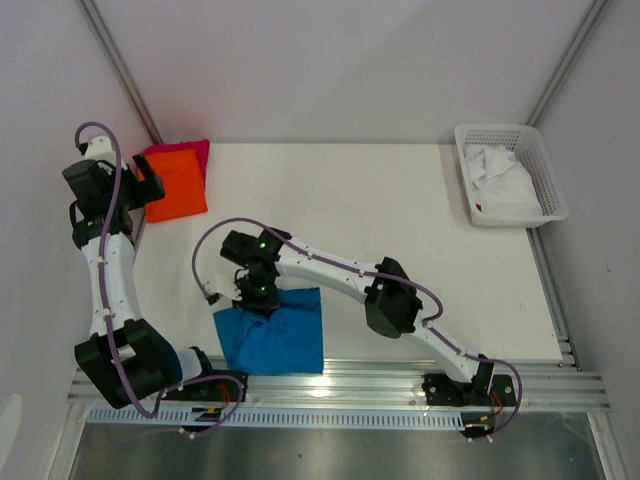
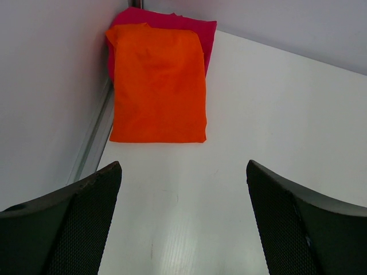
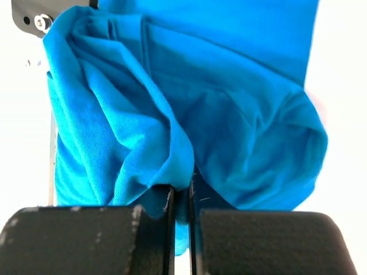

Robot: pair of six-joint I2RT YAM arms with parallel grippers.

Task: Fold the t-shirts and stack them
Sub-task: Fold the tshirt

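Note:
A bright blue t-shirt (image 1: 275, 338) lies bunched near the table's front edge. My right gripper (image 1: 258, 300) is shut on a fold of this blue t-shirt (image 3: 189, 109), the cloth pinched between its closed fingers (image 3: 180, 197). A folded orange t-shirt (image 1: 175, 185) lies on top of a pinkish-red t-shirt (image 1: 195, 150) in the far left corner. In the left wrist view the orange t-shirt (image 2: 157, 86) covers most of the pinkish-red t-shirt (image 2: 198, 28). My left gripper (image 2: 183, 223) hovers open just short of that stack, with only bare table between its fingers.
A white lattice basket (image 1: 545, 175) holding white cloth (image 1: 505, 180) stands at the far right corner. A wall rail (image 2: 92, 137) runs along the table's left edge beside the stack. A metal rail (image 1: 400, 385) borders the front edge.

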